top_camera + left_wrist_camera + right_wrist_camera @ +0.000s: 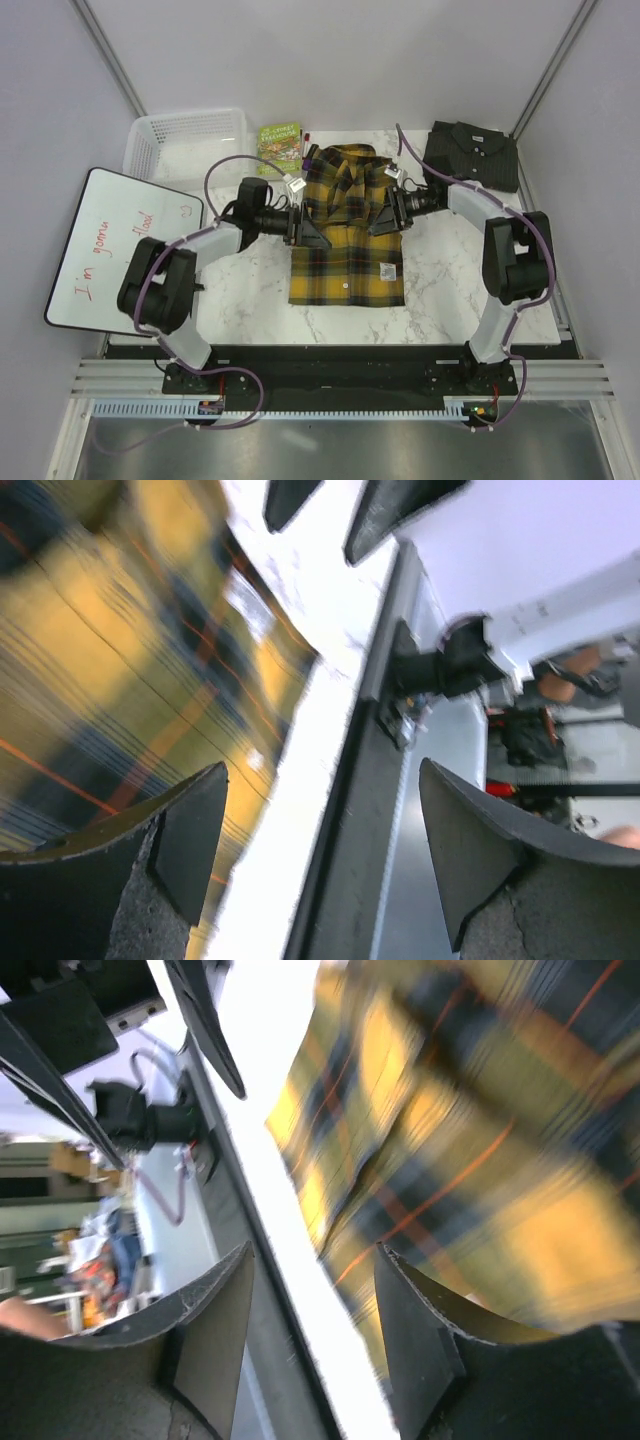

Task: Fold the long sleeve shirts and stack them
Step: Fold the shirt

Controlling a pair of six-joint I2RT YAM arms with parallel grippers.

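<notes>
Two sides of plaid shirt [345, 262] flanked: left gripper [300, 232], right gripper [385, 220], jaws apart, nothing clamped. Likely fold step; next, pinch both edges evenly. Grey shirt [472, 152] lies far right.

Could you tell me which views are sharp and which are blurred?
Top external view: sharp, evenly lit, the plaid shirt crisp. Left wrist view: plaid smeared by motion blur, the table blown out white. Right wrist view: the same smear and glare.
</notes>
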